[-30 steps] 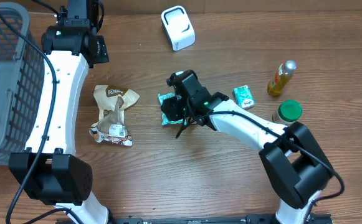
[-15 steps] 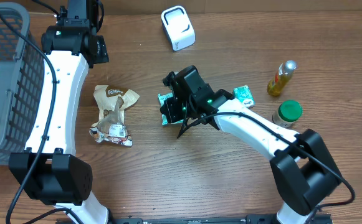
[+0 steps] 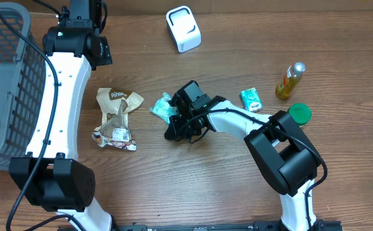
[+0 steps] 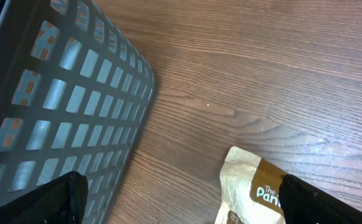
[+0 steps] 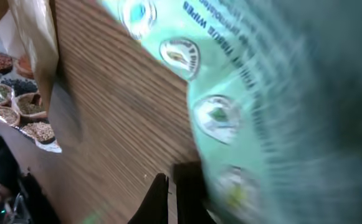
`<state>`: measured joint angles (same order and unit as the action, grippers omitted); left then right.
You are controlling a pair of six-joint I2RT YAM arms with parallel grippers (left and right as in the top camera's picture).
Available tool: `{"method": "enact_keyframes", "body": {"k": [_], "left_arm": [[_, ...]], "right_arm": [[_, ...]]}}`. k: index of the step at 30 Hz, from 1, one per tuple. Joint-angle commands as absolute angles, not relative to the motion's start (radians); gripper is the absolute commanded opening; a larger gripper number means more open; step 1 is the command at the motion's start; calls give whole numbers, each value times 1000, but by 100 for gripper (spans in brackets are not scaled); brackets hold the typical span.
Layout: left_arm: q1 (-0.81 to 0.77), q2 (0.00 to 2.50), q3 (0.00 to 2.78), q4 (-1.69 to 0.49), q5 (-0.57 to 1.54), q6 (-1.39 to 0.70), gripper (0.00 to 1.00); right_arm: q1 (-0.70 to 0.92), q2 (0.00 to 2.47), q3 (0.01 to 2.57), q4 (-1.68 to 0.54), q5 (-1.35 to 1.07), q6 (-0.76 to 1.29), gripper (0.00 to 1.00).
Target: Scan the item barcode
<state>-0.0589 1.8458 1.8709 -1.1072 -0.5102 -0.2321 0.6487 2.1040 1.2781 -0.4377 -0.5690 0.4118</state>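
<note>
Tightly shut, right tool (image 3: 174, 120) beside wipes pack (image 3: 162, 109)

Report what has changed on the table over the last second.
The right gripper shut its fingers beside the green wipes packet and pushed it toward the brown snack bag, tilting it; its arm folded inward. The left arm, white scanner, bottle and jar stayed put.
</note>
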Motion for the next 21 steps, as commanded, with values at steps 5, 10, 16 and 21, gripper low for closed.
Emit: {"method": "enact_keyframes", "body": {"k": [5,10,16,21], "left_arm": [[-66,1827,1887,-1106,-523,-224,100],[-66,1827,1887,-1106,-523,-224,100],[-66,1827,1887,-1106,-523,-224,100],[-66,1827,1887,-1106,-523,-224,100]], "right_arm": [[622,2038,1357,-466,-727,392,4],[598,1943,1364,-409,-616,393,4],[595,1953,1362,-308,-424,395,4],[602,2019,1362,-247,-408,406,4]]}}
